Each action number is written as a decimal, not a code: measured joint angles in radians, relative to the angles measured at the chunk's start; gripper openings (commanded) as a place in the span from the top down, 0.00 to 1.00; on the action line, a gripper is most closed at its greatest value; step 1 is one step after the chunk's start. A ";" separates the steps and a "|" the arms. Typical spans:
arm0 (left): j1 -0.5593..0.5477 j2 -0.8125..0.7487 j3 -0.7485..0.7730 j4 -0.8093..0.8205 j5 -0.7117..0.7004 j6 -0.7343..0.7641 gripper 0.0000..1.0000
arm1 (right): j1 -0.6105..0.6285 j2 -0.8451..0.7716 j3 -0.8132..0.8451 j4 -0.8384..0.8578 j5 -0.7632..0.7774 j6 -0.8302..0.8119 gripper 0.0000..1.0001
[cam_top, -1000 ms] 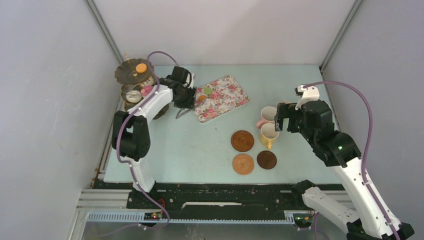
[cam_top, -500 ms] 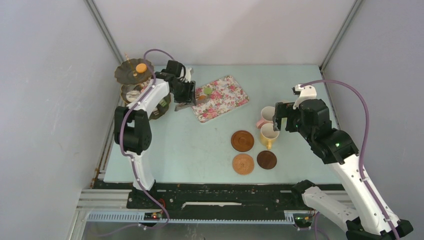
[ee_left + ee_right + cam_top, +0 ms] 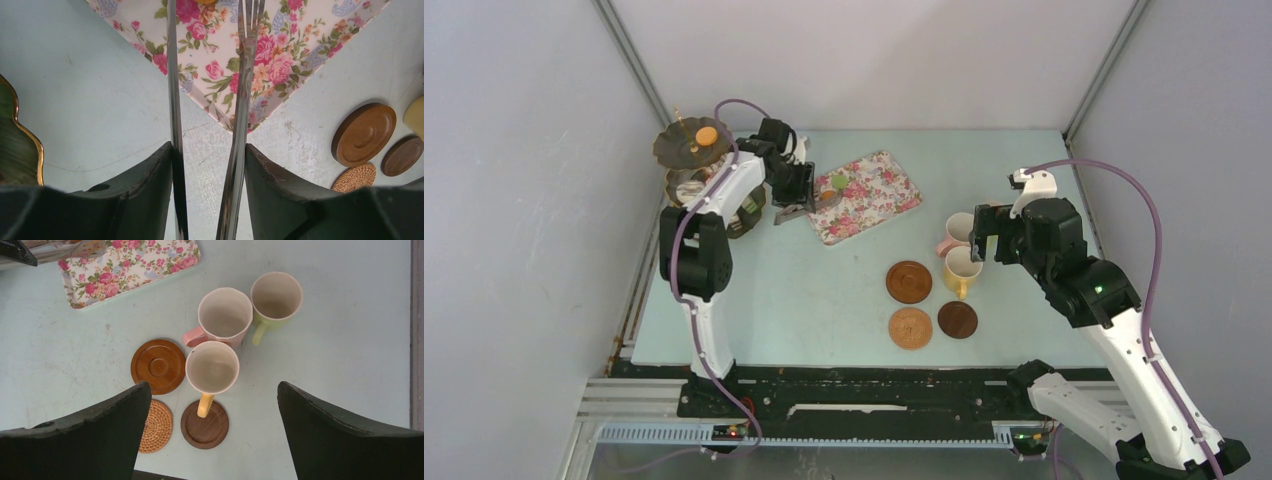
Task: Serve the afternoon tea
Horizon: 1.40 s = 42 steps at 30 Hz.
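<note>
We log: left gripper, clamped on tongs, just turned tips over tray toward cakes; pickup likely next. Right gripper, jaws wide apart, unmoved above mugs.

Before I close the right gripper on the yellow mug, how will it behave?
The yellow mug looks rigid and glazed, so probably slippery at the rim. Upright and empty, it likely lifts light; the pink mug crowding it may shift.

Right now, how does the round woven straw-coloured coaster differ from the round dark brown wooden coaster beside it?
The woven coaster is pale tan, the dark wooden coaster deep brown. The woven one is plaited, the dark one smooth with a rim. Both are round and lie flat, nothing standing on them.
</note>
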 measured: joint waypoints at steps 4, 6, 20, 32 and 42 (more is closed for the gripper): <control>0.000 0.025 0.021 -0.011 -0.001 -0.002 0.48 | 0.000 0.000 0.000 0.000 0.000 0.002 0.00; 0.000 0.029 0.023 -0.014 -0.001 -0.006 0.48 | 0.000 0.000 0.000 0.000 0.000 0.002 0.00; 0.001 0.032 0.033 -0.054 -0.001 -0.008 0.58 | 0.002 0.000 0.000 0.000 0.000 0.003 0.00; 0.006 0.048 0.087 -0.078 0.007 -0.011 0.66 | 0.002 0.000 0.000 0.000 0.000 0.003 0.00; 0.007 0.048 0.095 -0.079 0.047 -0.044 0.66 | 0.002 0.000 0.000 0.000 0.000 0.003 0.00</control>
